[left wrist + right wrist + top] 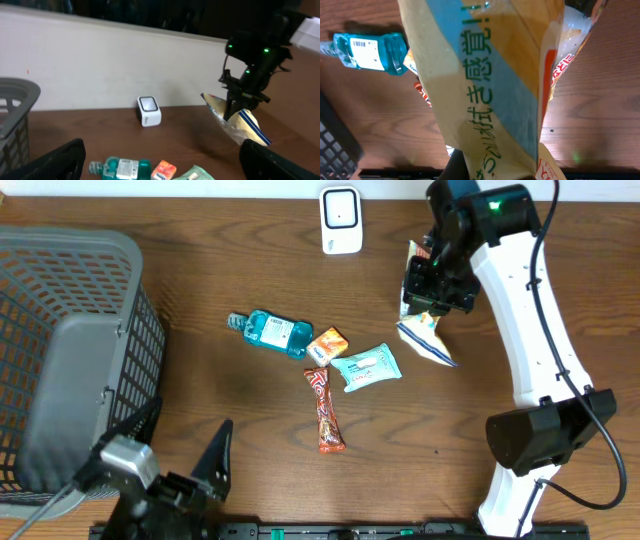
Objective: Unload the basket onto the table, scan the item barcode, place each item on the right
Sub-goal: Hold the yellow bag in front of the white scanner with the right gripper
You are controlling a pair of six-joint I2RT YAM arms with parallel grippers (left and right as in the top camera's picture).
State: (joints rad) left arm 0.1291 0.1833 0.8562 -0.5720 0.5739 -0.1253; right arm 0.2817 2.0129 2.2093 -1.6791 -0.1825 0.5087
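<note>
Now we hold the crinkly yellow-and-blue plastic bag of cleaning wipes above the surface (250,410) near the white scanner (341,220), right pincer (428,302) clamped on its upper edge. It looks light, soft and slippery, best pinched at a seam. Our left pincer (172,448) gapes empty.

Basket (70,242): one standing
Scanner (341,220): one standing
Bottle (275,332): one lying
Bag (425,340): one hanging
Packets (327,345) (366,367) (326,410): three lying

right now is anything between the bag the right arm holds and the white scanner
Nothing visible: the bag of cleaning wipes, held in the right gripper, hangs to one side of the scanner, with only bare table between them.
</note>
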